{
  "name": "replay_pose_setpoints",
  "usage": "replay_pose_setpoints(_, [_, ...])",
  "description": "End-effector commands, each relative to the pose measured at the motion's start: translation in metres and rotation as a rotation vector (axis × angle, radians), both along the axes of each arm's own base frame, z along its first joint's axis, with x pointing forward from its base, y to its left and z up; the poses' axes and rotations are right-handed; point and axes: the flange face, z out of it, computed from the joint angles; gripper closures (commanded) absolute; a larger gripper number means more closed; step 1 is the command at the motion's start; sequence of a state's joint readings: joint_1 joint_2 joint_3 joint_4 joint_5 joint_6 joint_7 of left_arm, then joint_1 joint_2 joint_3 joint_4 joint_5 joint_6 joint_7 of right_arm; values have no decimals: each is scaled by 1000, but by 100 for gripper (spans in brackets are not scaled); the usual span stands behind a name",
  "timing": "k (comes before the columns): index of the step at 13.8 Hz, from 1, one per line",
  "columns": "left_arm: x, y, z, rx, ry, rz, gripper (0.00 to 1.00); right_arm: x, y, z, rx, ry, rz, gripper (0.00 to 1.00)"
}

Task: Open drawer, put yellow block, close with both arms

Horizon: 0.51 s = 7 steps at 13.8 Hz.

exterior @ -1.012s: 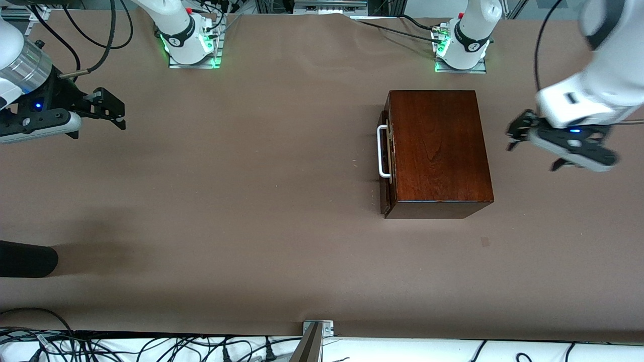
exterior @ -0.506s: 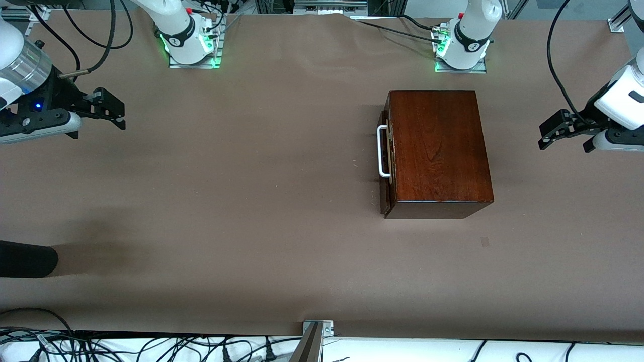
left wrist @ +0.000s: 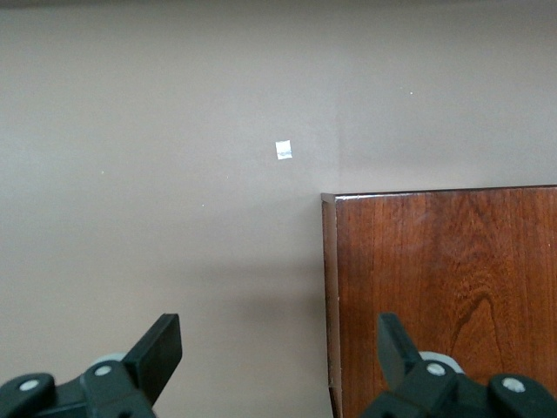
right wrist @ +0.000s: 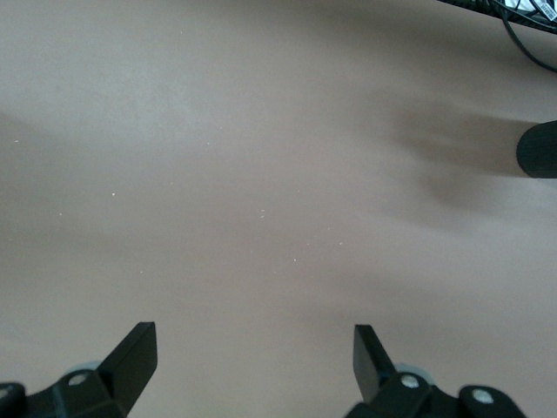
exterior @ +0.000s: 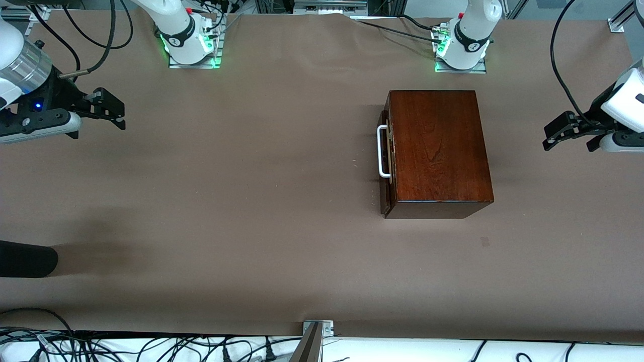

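Note:
The dark reddish-brown wooden box (exterior: 438,151) stands on the table, nearer the left arm's end. Its drawer front with the white loop handle (exterior: 383,151) faces the right arm's end, and the drawer is pushed in. The box's top corner shows in the left wrist view (left wrist: 444,287). The yellow block is not in view in any frame. My left gripper (exterior: 549,137) hangs open and empty over the table, apart from the box at its back end, and shows open in its wrist view (left wrist: 277,344). My right gripper (exterior: 121,114) waits open and empty over bare table (right wrist: 252,344).
A black rounded object (exterior: 25,259) juts in at the right arm's end of the table, nearer the front camera, and shows in the right wrist view (right wrist: 540,150). A small pale tag (left wrist: 283,150) lies on the brown table cover (exterior: 251,176). Cables run along the table's edges.
My left gripper has drawn away from the box toward the left arm's end of the table. The right arm, box and drawer have not moved.

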<state>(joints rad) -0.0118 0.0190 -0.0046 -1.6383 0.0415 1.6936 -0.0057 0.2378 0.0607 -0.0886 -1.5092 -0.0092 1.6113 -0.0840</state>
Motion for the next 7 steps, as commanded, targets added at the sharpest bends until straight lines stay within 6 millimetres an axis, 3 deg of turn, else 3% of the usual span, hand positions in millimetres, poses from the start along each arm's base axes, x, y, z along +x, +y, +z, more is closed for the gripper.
replay_pose_setpoints(1, [-6, -1, 1, -15, 4, 9, 0, 1, -3, 3, -16, 2, -2, 0])
replay_pose_setpoints(7, [-10, 0, -3, -18, 38, 13, 0, 1, -4, 3, -37, -1, 1, 0])
